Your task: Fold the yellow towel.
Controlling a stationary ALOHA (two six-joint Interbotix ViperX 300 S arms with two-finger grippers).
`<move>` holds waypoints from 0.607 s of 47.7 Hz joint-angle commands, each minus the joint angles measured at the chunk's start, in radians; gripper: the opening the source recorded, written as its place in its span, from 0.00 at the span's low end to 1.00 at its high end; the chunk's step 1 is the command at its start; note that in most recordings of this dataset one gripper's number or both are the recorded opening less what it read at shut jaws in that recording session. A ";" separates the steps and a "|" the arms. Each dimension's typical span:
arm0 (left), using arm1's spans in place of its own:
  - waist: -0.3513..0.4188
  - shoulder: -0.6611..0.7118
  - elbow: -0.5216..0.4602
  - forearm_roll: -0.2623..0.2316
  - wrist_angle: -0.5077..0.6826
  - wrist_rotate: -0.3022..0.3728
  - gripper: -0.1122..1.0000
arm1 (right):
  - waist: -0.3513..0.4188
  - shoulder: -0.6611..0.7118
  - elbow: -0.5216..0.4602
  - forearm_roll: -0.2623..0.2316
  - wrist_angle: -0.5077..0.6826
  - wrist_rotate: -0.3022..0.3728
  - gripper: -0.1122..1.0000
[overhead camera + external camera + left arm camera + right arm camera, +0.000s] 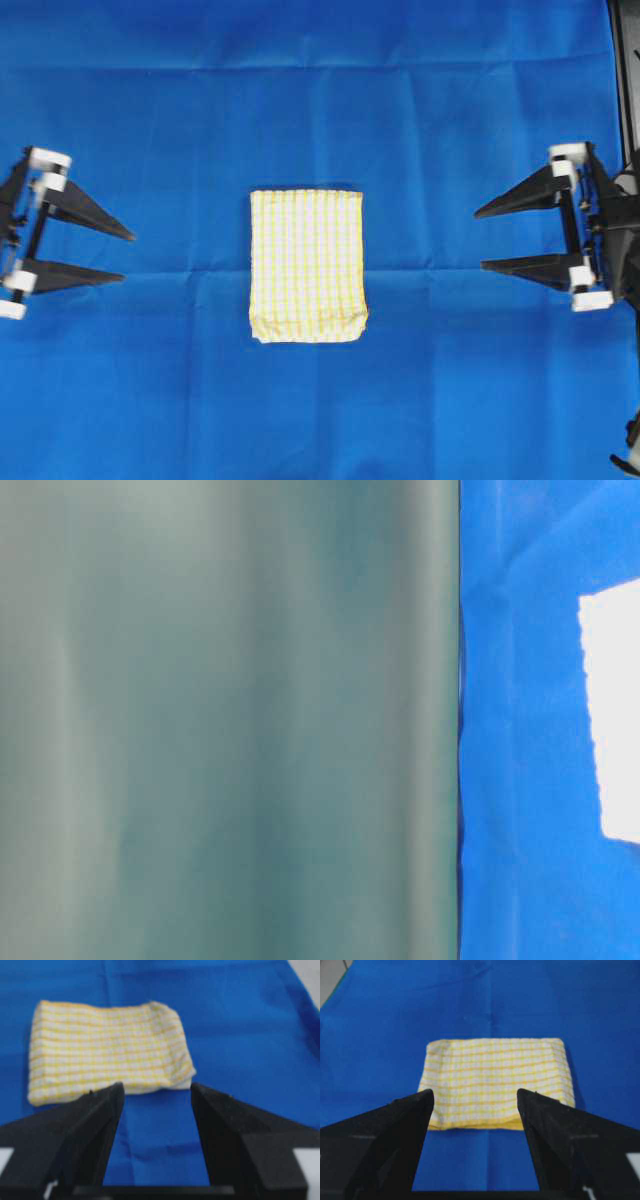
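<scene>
The yellow towel (307, 266) lies folded into a small rectangle on the blue sheet (320, 90) at the middle of the table. Its yellow and white checks show clearly in the left wrist view (107, 1050) and the right wrist view (497, 1082). My left gripper (128, 256) stands open at the far left, well apart from the towel, with only blue sheet between its fingers. At the far right my right gripper (480, 239) is open too, empty, its fingers pointing at the towel from a distance.
The blue sheet covers the whole table and has faint creases. A dark frame post (625, 80) runs down the top right corner. The table-level view is mostly filled by a blurred grey-green surface (230, 720).
</scene>
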 commanded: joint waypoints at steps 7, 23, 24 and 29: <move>0.049 -0.130 0.077 0.005 -0.011 0.006 0.54 | -0.015 -0.087 0.058 -0.002 -0.041 -0.005 0.71; 0.095 -0.259 0.172 0.005 -0.006 0.020 0.54 | -0.028 -0.126 0.150 0.006 -0.106 -0.005 0.71; 0.095 -0.262 0.175 0.005 -0.006 0.020 0.54 | -0.028 -0.124 0.152 0.008 -0.107 -0.003 0.71; 0.095 -0.268 0.187 0.005 -0.008 0.020 0.54 | -0.028 -0.121 0.155 0.009 -0.110 -0.003 0.71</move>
